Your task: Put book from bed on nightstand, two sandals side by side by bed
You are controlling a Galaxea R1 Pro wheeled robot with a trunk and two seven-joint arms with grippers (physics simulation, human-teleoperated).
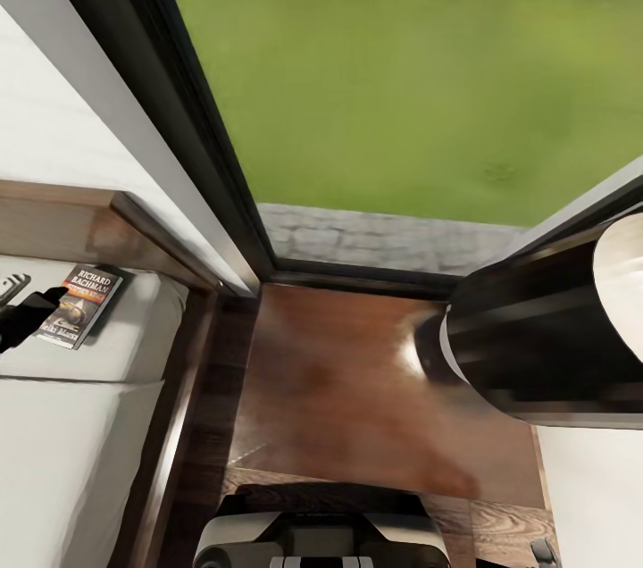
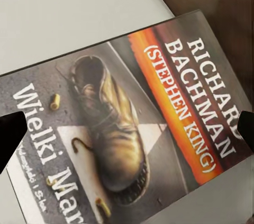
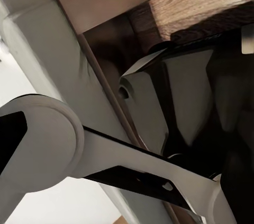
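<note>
A: Left pincer (image 2: 127, 131), how wide?

B: Spread apart. In the left wrist view one dark fingertip (image 2: 9, 138) shows at each side of the book (image 2: 140, 129), so the cover lies in the gap. Contact? Cannot tell. In the head view the pincer (image 1: 31, 309) sits at the book's (image 1: 82, 304) outer edge.

A: Where is the book?

B: Flat on the bed (image 1: 80, 425), on the pale mattress, near the headboard (image 1: 89, 224) corner.

A: Book surface?

B: Thin, rectangular, glossy paperback. Orange band, white "Richard Bachman" lettering, a worn brown leather shoe pictured on grey.

A: Bed materials?

B: Mattress is smooth, soft-looking, grey-white. Frame and headboard are dark brown wood, straight edged.

A: Beside the bed?

B: A reddish-brown nightstand (image 1: 357, 389) with a shiny top. Behind it a dark-framed window (image 1: 214, 148), grass and a slatted fence beyond.

A: Right pincer?

B: Cannot tell its state. The right wrist view has white and black robot parts, a wood plank and pale padding.
</note>
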